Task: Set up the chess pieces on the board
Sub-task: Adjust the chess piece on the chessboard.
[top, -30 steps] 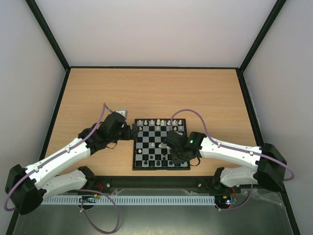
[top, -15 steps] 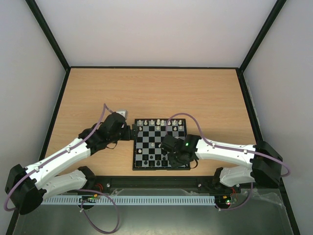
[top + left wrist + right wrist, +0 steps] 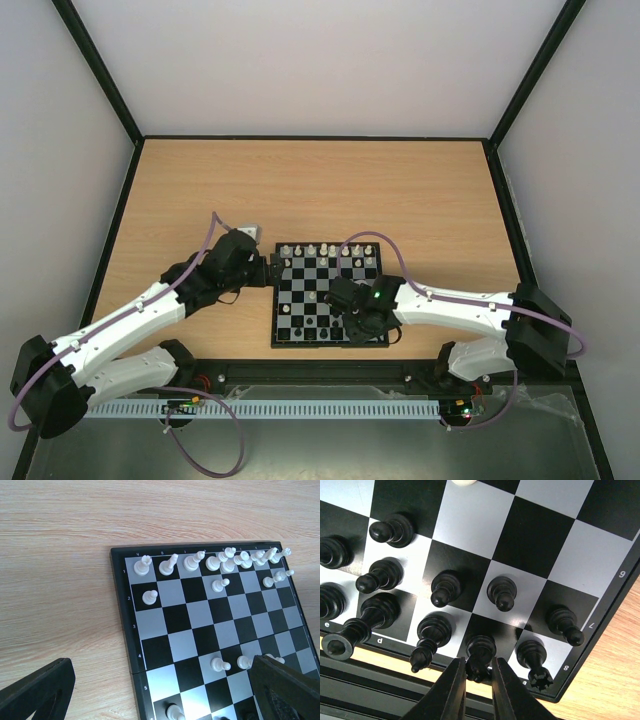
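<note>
Digits 1–5 along board (image 3: 120, 611) border

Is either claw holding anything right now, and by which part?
The right gripper pinches a black chess piece by its top; the piece stands on its back-row square. The left gripper is open and empty.

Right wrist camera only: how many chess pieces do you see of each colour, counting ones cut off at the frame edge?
Black chess pieces: 11
Cream-white chess piece: 1, only its edge showing at the top of the frame
Total: 12
</note>
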`<action>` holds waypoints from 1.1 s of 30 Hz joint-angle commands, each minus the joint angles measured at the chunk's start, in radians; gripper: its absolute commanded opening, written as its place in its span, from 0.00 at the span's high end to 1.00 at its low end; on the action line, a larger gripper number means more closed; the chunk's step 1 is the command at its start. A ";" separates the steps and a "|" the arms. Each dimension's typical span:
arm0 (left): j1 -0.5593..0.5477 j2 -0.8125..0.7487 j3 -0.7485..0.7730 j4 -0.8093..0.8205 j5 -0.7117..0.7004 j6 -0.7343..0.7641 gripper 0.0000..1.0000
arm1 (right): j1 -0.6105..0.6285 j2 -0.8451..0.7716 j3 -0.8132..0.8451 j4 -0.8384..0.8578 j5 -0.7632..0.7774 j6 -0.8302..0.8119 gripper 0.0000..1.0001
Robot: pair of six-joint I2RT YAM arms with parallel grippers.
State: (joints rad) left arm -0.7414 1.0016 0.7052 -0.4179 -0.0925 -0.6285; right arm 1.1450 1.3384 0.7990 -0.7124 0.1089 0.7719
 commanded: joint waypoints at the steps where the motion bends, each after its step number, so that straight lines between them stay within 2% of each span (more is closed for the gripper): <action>1: -0.004 -0.015 -0.008 -0.003 0.004 0.013 0.01 | 0.006 0.018 -0.011 -0.029 0.014 0.013 0.86; 6: -0.004 -0.018 -0.008 -0.002 0.006 0.012 0.01 | 0.006 0.025 -0.014 -0.032 0.021 0.031 0.91; 21: -0.004 -0.033 -0.016 0.003 0.026 0.021 0.01 | 0.006 0.004 -0.020 -0.041 0.030 0.107 0.92; 22: -0.004 -0.033 -0.018 0.004 0.025 0.021 0.01 | 0.006 0.003 -0.018 -0.043 0.031 0.108 0.90; 24: -0.004 -0.036 -0.018 0.003 0.027 0.021 0.01 | 0.006 -0.004 -0.011 -0.049 0.033 0.110 0.77; 29: -0.004 -0.036 -0.018 0.003 0.025 0.019 0.01 | 0.006 -0.047 0.020 -0.086 0.056 0.114 0.70; 33: -0.004 -0.033 -0.016 0.004 0.023 0.020 0.01 | 0.006 -0.082 0.046 -0.130 0.091 0.127 0.69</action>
State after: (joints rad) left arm -0.7414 0.9779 0.6998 -0.4171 -0.0750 -0.6163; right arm 1.1458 1.3014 0.8066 -0.7406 0.1478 0.8753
